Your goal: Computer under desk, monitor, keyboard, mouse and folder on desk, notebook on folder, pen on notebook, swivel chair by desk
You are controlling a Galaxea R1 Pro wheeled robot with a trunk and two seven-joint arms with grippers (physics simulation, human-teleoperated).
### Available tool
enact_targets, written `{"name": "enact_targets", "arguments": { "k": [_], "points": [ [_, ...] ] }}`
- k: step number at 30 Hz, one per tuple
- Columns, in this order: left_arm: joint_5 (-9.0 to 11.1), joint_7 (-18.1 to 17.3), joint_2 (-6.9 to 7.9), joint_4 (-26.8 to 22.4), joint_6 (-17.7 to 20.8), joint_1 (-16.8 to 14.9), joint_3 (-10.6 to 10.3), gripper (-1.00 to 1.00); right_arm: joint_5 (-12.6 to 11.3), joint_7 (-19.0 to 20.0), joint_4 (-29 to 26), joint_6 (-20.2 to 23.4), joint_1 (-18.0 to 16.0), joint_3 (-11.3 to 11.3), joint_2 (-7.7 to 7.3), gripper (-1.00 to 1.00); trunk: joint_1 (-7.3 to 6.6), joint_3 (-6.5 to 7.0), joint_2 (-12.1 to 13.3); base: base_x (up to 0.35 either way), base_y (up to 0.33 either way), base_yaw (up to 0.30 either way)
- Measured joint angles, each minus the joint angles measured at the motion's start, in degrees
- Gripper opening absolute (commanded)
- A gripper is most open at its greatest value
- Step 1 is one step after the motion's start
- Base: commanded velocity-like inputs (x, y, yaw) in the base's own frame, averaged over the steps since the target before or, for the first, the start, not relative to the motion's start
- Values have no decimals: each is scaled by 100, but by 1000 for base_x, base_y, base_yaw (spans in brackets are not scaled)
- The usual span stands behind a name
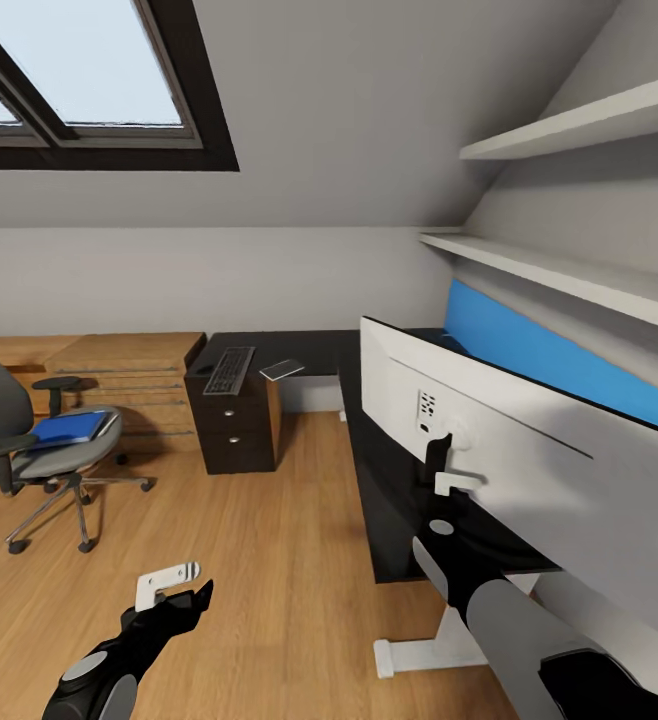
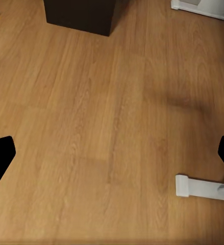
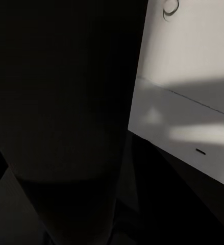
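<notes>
The monitor shows its light grey-white back, tilted over the near arm of the black desk. My right gripper is at its back and looks wide open. In the right wrist view a dark mass sits close up beside the monitor's pale back. The keyboard and grey notebook lie on the far desk section. The blue folder rests on the swivel chair at left. My left gripper hangs open and empty over the floor.
A black drawer unit stands under the desk's far end, beside low light-wood cabinets. A white desk foot lies on the wood floor near my right arm. Wall shelves and a blue panel are behind the monitor.
</notes>
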Motion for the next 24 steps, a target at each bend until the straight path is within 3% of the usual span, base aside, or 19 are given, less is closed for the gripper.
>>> {"name": "enact_targets", "arguments": {
  "k": [18,24],
  "points": [
    [-6,-1,-3,0,-7,0,-12,100,-13,-1,-6,7,0,38,8,-100,0,0,0,1,0,0],
    [-7,-1,-1,0,-8,0,-13,100,6,8,-2,7,2,14,10,-100,-2,0,0,217,0,0]
  ]
}}
